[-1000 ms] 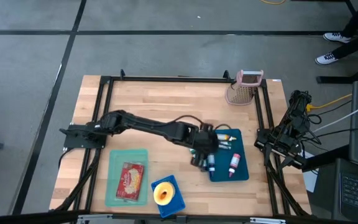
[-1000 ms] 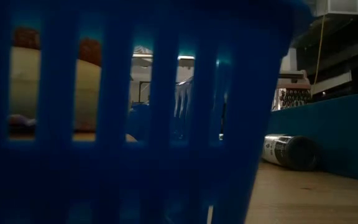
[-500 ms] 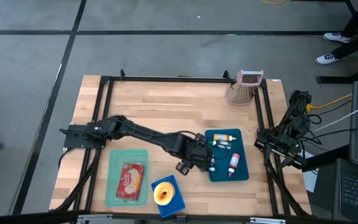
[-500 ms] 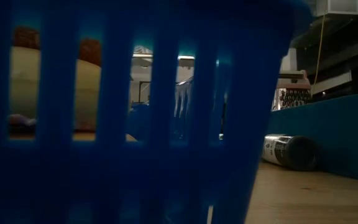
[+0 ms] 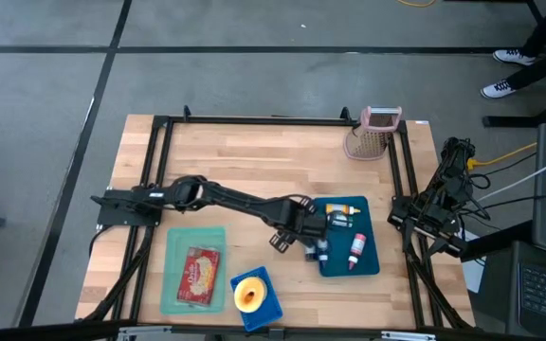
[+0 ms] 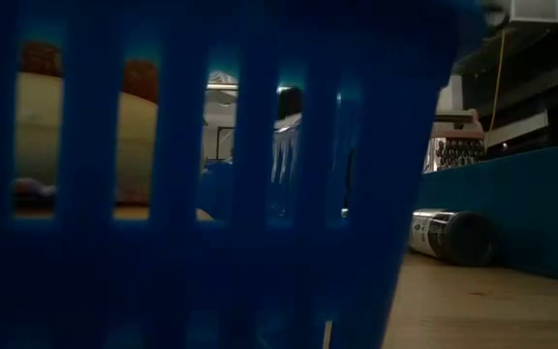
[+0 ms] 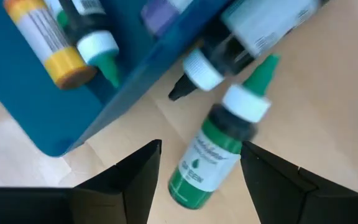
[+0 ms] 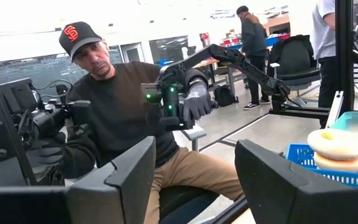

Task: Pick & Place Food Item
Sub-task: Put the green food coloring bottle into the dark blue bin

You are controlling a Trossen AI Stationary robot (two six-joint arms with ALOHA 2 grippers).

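Two dark, near-black arms of slim jointed segments. Left arm (image 5: 226,200) long and thin, thicker at the wrist block, ending in the left gripper (image 7: 199,180) with two broad, flat, matte black fingers (image 7: 129,180). Right arm (image 5: 434,213) compact, wrapped in loose black cables. Right gripper (image 8: 194,180) with the same wide black fingers.

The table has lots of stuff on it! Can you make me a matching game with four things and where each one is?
Things:
1. donut
2. red packet
3. green bottle
4. left gripper

Places:
A. lying on the wood just outside the dark blue tray
B. in the light green tray
C. in the small blue basket
D. open, hovering with a finger on each side of the green bottle

Pairs: 1-C, 2-B, 3-A, 4-D
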